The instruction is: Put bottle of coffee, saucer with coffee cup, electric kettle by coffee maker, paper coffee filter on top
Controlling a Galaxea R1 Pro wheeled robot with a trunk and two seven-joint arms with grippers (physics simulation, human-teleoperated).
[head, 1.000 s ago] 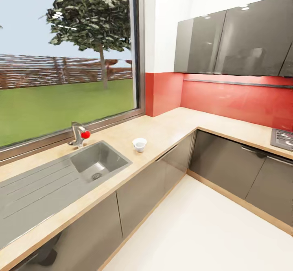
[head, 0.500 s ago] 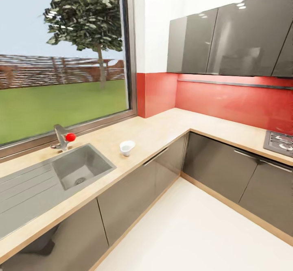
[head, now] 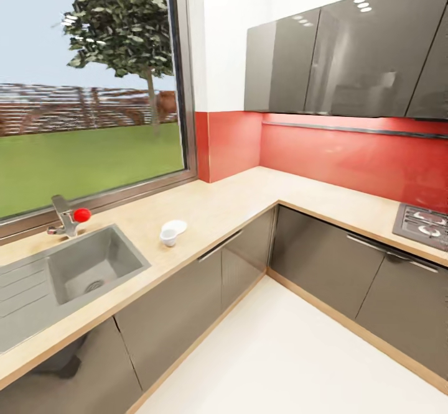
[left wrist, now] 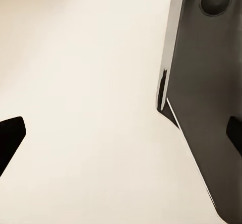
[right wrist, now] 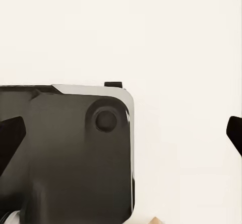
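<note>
You are looking down along the L-shaped table [head: 249,193], and the cup [head: 168,234] is sitting on it just beside the sink [head: 87,271], close to the front edge. Its rim is looking level from here. It is standing upright, not leaning or lying over.

Both arms are hanging low. The left jaws are standing apart with nothing between them, over pale floor [left wrist: 85,82] beside the robot's dark base [left wrist: 206,108]. The right jaws are likewise apart and empty, with the base [right wrist: 65,153] right under them.

The main risks I am seeing:
- With the arms hanging this low, raising one while you are close to the cabinet fronts [head: 186,302] is likely to catch the table's edge from below.
- The cup is small, light and near the edge, so a sideways nudge from an open jaw is liable to send it rolling into the sink or off onto the floor.
- The tap [head: 65,218] is standing behind the sink, so a wide reach with the left arm is risking a knock there.
- Swinging the base in this corner is risking a bump against the run that is carrying the hob [head: 423,222].
</note>
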